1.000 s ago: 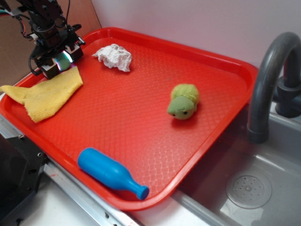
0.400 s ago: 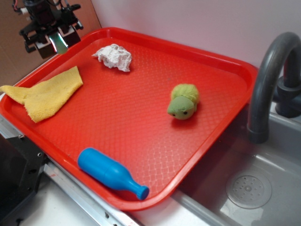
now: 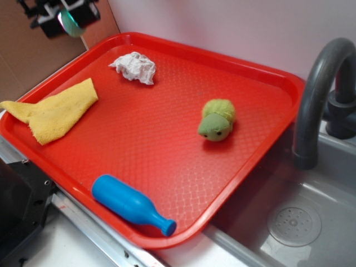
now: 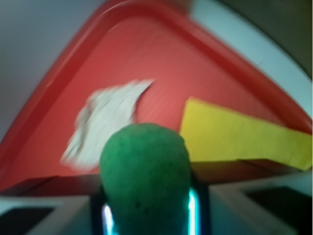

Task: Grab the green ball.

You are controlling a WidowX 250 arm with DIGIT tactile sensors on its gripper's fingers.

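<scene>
At the far left of the exterior view the end effector [image 3: 65, 15] hangs high above the back left corner of the red tray [image 3: 289, 83], clenched on the green ball [image 3: 70, 21], whose teal curve shows between the jaws. The wrist view confirms it: the green ball [image 4: 145, 178] fills the lower middle, pinched from both sides, with the tray far below, so the grab looks done and the height reads as a lift clear of everything else. Below lies the yellow cloth [image 3: 54, 113], flat and draped over the tray's left rim, then the crumpled white paper [image 3: 134, 67] near the back. The blue bottle [image 3: 131, 204] lies on its side along the front rim. Right of centre sits the green plush toy [image 3: 217, 120], untouched and well apart. Beyond the tray's right edge are a grey sink [image 3: 295, 222] and its dark faucet [image 3: 322, 94], with a pale wall behind.
</scene>
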